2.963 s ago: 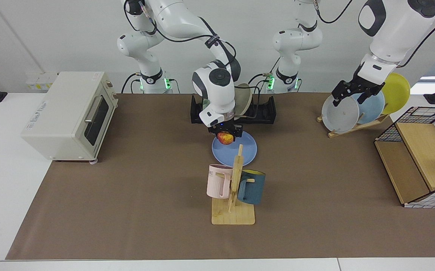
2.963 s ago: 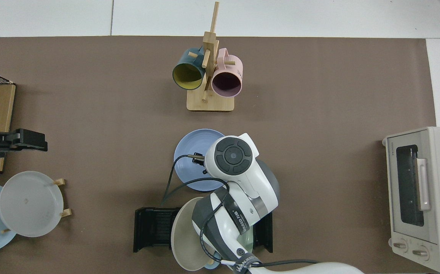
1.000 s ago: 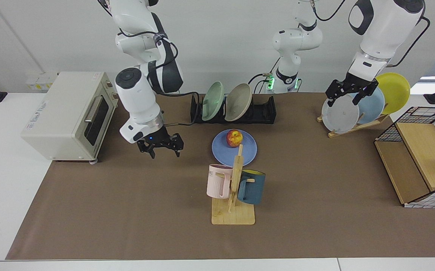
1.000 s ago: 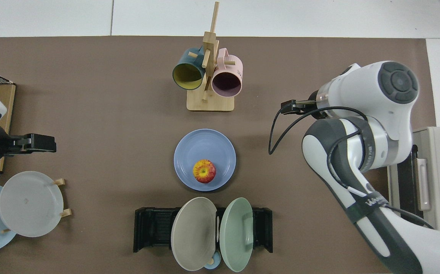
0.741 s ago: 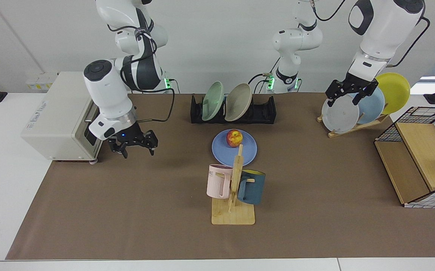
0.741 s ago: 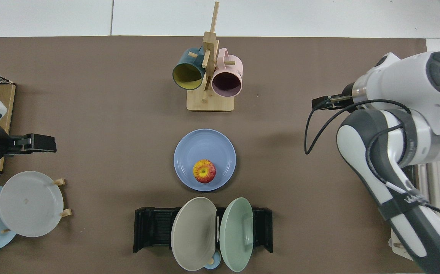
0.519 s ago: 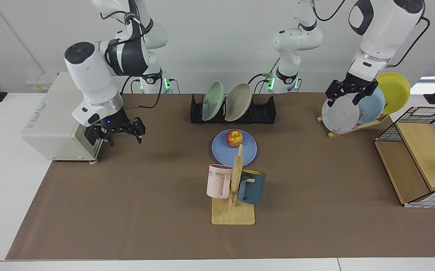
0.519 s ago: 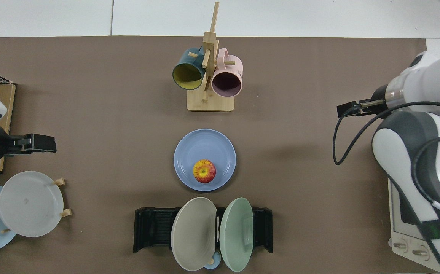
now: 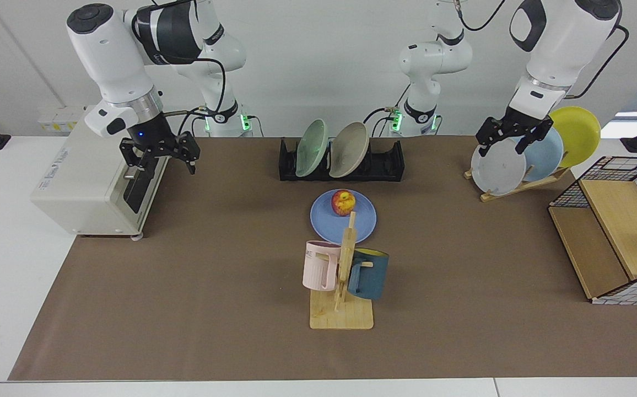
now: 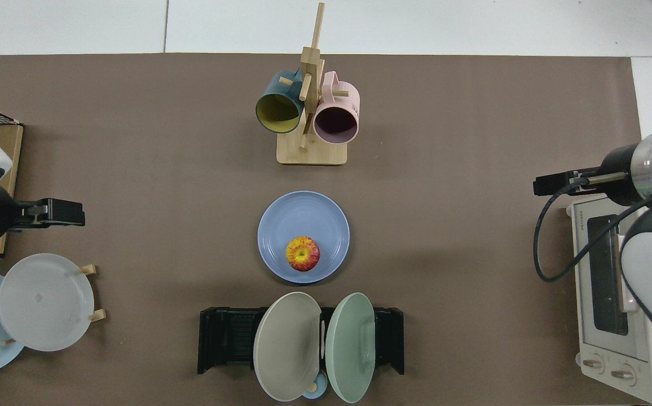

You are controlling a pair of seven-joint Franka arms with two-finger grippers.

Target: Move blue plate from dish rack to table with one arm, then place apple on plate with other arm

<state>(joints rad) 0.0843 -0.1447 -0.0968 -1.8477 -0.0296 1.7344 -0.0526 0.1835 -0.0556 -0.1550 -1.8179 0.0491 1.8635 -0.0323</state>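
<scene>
Moved: the right gripper (image 9: 159, 159) has drawn back from beside the plate (image 9: 364, 222) and risen to hang in front of the toaster oven (image 9: 81, 176); the apple (image 9: 343, 202) it held now lies on the plate; the plate and left gripper (image 9: 510, 139) lie as before
Hidden: in the top view only the right arm's wrist and a dark finger bar (image 10: 557, 183) reach in from the edge, the rest cut off; the left gripper (image 10: 58, 212) there shows side-on, its fingers not separable; the mug tree (image 9: 345, 264) covers the plate's near rim in the facing view
Right gripper: fingers spread wide, holding nothing, clear of the oven door
Left gripper: fingers apart, empty, high up in front of the grey plate (image 9: 497, 166) on the wooden stand; this arm waits
Apple: resting on the plate, toward the rim nearest the rack (image 9: 390, 165)
Plate: flat on the table (image 9: 186, 309), between rack and mug tree
</scene>
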